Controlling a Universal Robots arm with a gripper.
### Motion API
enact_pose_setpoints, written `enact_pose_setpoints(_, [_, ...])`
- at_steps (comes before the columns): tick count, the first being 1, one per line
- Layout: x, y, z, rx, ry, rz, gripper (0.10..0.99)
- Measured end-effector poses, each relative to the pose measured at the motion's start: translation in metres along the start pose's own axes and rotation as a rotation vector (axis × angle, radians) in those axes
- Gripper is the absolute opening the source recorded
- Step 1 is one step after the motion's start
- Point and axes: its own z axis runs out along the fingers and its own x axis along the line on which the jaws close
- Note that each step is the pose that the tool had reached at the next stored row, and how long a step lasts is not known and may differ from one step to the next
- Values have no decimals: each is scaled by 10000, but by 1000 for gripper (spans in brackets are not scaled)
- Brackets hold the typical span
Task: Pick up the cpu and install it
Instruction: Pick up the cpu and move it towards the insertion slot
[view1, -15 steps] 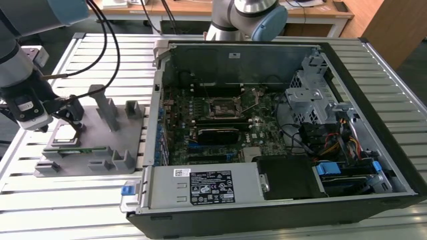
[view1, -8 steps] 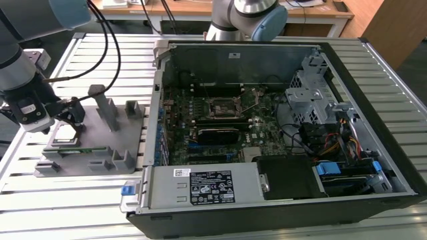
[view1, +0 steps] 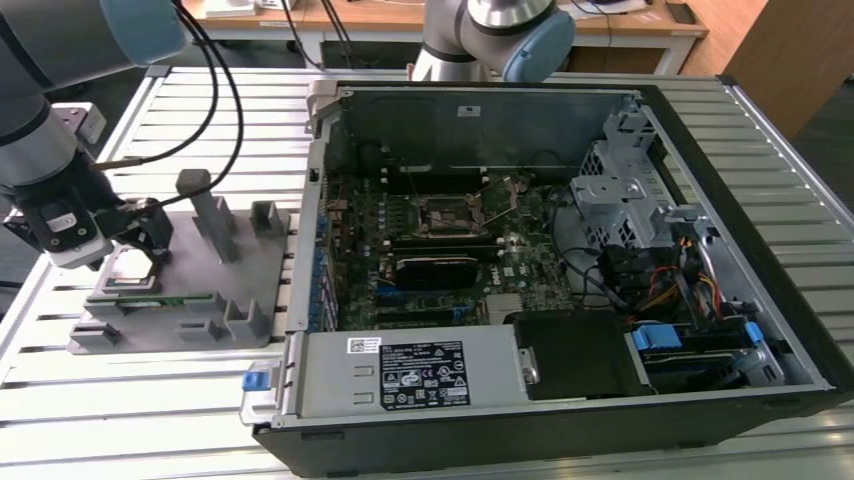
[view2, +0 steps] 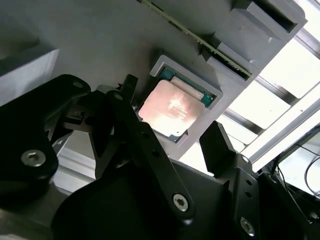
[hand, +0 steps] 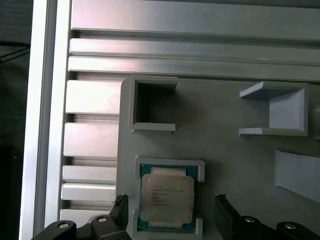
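STEP: grasp | cpu (hand: 165, 197) is seated flat in fixture (hand: 235, 165) nest, at exterior view's left | jaws open, set either side of cpu, clear of it | advised: jaws kept centred, closed on opposite edges, cpu held level.

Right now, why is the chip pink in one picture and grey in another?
In the second wrist view the cpu lid mirrors a warm glare, and the table slats blow out white; in the first wrist view it is evenly lit grey.
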Motion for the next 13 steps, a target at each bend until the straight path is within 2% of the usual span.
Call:
enact_pose_setpoints(5, [6,19,20,0,-11,200,776])
enact_pose_setpoints(7, [9,20,27,1,-14,268,761])
enact_pose_setpoints(8, [11,21,31,1,-16,293,694])
enact_pose_setpoints(13, [14,26,48,1,-20,367,694])
